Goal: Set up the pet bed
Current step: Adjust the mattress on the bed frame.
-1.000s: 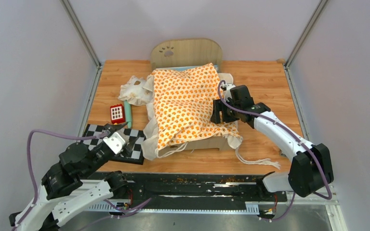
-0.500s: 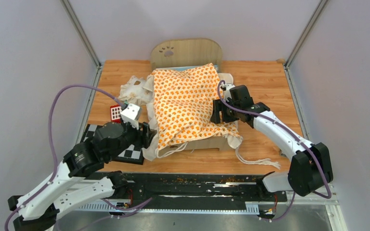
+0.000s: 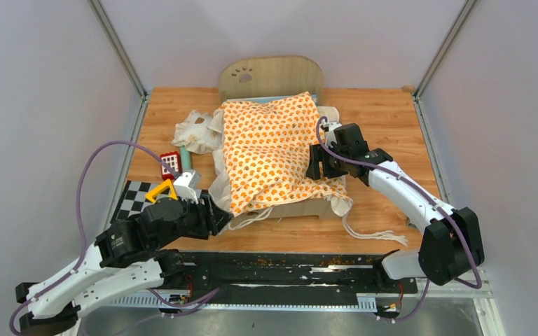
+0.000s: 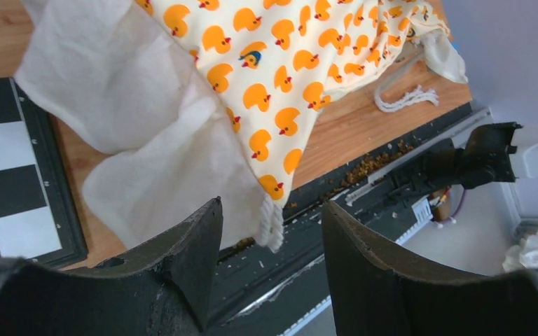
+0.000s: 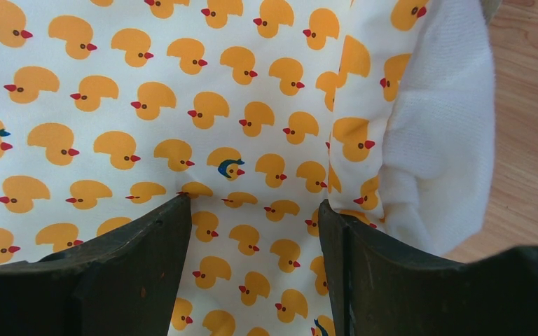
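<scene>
- pet bed (image 3: 272, 75): middle of worktop's far edge, draped with duck-print cushion (image 3: 270, 150).
- left gripper (image 4: 272, 210): jaws apart, holding nothing, at cushion's near-left corner.
- right gripper (image 5: 253, 203): jaws apart, astride cushion's right side, nothing pinched.

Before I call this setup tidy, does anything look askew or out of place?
The duck-print cushion lies crooked over the pet bed, its near-left corner spilling past the frame, and its ties trail loose across the table.

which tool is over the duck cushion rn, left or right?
The right tool: it is over the duck cushion at the right side of the pet bed, jaws open. The left tool is off the near-left corner, by the checkerboard.
</scene>
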Controlling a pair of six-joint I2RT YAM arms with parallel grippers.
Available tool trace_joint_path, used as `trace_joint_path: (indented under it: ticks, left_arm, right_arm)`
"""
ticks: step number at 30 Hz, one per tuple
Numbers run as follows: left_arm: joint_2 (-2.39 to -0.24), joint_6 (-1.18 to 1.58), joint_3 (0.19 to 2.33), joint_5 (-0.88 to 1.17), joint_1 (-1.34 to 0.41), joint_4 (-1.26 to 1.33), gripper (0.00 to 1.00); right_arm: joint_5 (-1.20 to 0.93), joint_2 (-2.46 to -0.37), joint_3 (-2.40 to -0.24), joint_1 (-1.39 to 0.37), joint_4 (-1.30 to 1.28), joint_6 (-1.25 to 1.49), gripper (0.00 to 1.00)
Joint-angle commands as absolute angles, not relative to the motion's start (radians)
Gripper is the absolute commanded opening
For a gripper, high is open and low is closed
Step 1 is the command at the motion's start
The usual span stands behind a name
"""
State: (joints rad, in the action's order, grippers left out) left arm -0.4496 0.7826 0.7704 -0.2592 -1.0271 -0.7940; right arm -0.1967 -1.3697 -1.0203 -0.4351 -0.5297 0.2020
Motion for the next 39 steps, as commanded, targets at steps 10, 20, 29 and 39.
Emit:
trace_joint_path:
  ticks: [10, 20, 29, 39]
  left_arm:
    - [-0.668, 1.080, 0.762, -0.651, -1.425, -0.872, 0.61]
    - [-0.885, 1.362, 0.765, -0.933, -1.520, -0.952, 0.59]
    - [-0.853, 1.535, 0.741, -1.123, -1.520, -1.110, 0.51]
    - [-1.029, 1.861, 0.850, -1.216, -1.520, -1.527, 0.61]
  right_arm:
    - [-0.186, -1.371, -1.050, -0.434, -0.528, 0.206, 0.67]
    - [-0.190, -1.370, -1.045, -0.434, -0.521, 0.210, 0.67]
    - [-0.178, -1.389, -1.043, -0.433, -0.515, 0.212, 0.68]
    - [-0.176, -1.409, -1.043, -0.434, -0.506, 0.214, 0.68]
